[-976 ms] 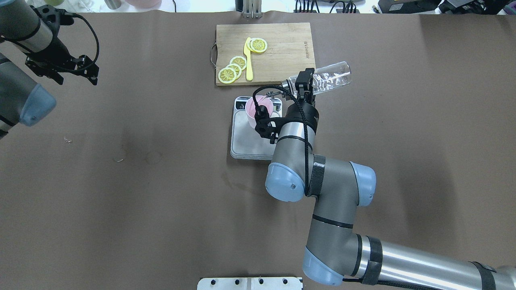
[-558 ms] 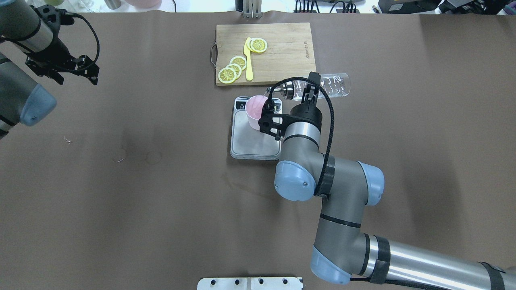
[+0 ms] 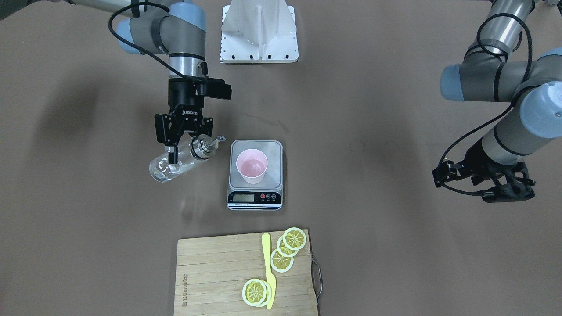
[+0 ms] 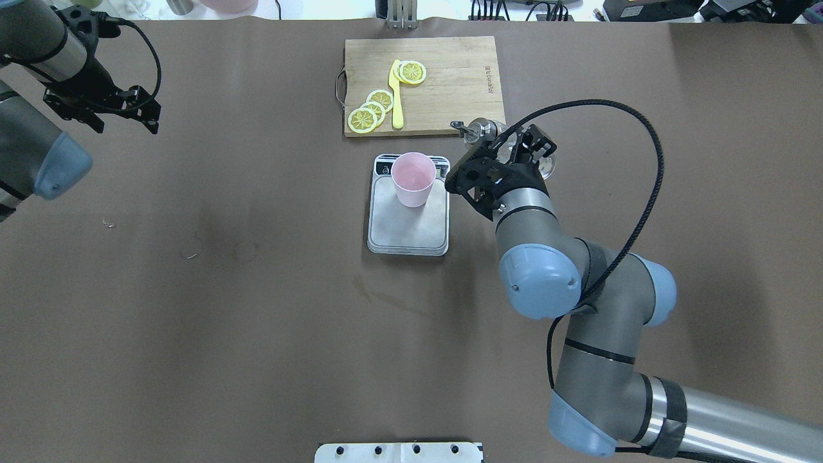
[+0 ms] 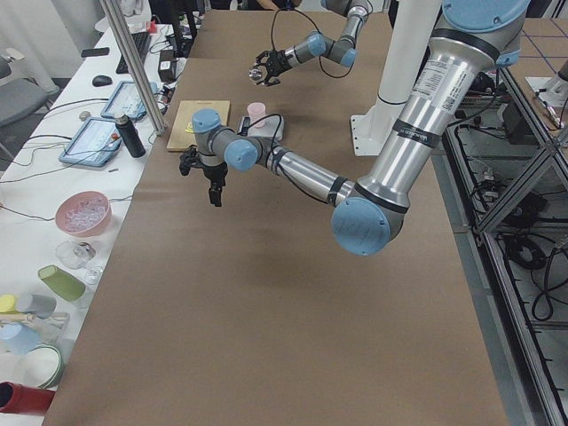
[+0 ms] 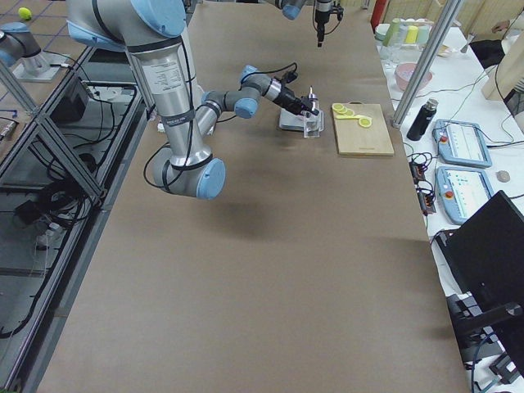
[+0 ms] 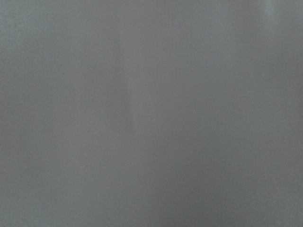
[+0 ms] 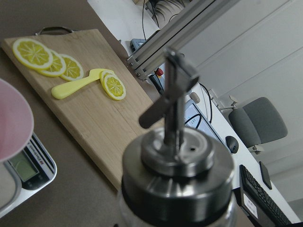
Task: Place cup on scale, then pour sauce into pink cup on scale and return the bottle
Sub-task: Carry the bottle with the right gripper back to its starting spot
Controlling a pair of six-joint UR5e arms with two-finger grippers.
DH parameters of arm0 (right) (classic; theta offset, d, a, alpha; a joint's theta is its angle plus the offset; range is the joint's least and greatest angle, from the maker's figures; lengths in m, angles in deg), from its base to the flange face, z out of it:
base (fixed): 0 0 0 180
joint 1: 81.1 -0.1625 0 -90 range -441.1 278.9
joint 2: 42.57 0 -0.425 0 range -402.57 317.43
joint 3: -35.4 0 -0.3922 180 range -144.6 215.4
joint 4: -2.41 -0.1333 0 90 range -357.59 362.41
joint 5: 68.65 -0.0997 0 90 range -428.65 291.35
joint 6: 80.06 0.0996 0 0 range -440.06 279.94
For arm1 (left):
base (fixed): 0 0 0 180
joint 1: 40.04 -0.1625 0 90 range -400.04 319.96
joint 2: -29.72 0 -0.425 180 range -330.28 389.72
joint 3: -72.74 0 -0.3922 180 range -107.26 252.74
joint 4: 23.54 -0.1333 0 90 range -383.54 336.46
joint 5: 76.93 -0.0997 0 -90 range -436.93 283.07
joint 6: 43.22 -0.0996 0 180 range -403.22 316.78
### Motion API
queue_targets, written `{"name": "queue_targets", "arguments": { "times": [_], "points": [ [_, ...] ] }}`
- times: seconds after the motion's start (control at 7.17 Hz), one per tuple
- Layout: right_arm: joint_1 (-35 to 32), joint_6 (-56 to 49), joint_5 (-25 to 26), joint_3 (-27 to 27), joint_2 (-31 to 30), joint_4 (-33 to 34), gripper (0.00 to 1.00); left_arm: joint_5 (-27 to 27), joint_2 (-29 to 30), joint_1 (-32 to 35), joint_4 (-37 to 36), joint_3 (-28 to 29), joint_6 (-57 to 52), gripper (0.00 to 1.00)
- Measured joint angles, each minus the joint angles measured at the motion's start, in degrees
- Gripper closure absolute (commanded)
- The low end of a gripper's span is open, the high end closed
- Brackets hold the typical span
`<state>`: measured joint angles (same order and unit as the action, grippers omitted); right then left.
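Far over on the left of the brown table (image 4: 193,289), the left gripper (image 4: 146,110) hangs up in the air. It looks dark and small, and its fingers are spread wide open.

In the middle, at the far side, lies a wooden cutting board (image 4: 450,64). Yellow lemon slices (image 4: 371,109) and a yellow knife (image 4: 397,96) lie on it. Just in front of the board sits the scale (image 4: 408,231). The pink cup (image 4: 413,179) stands upright on the scale, near the end with the little screen.

To the right of the scale, the right gripper (image 3: 182,153) pinches the glass bottle (image 3: 164,171) around its body. The bottle is up in the air and tilted. Its silver cap (image 4: 481,128) end points toward the scale. The bottle is beside the cup, not over it. How much sauce is inside cannot be told.
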<state>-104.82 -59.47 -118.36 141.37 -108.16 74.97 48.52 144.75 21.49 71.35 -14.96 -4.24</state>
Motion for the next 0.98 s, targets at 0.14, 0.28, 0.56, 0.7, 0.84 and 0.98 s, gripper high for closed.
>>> {"name": "queue_targets", "arguments": {
  "times": [0.14,0.28,0.56,0.7,0.84,0.98],
  "points": [
    [-1.1,4.8,-2.5,3.3,-2.5,-1.1,1.0,0.0,0.1,0.0,0.0,-0.2,0.2,0.02],
    [-2.1,8.8,-4.7,5.4,-6.4,-5.7,1.0,0.0,0.3,0.1,-0.1,-0.5,0.4,0.02],
    [-5.4,13.7,-9.9,5.5,-16.1,-21.8,1.0,0.0,0.5,0.2,-0.1,-1.0,0.6,0.02],
    [-6.3,17.6,-11.3,3.4,-18.2,-28.9,1.0,0.0,0.5,0.2,-0.1,-1.2,0.6,0.02],
    [-6.6,21.1,-11.8,-0.1,-18.8,-35.9,1.0,0.0,0.5,0.1,-0.1,-1.2,0.6,0.02],
    [-6.8,23.6,-11.9,-3.8,-18.8,-41.5,1.0,0.0,0.5,0.1,-0.1,-1.2,0.6,0.02]
  ]
}}
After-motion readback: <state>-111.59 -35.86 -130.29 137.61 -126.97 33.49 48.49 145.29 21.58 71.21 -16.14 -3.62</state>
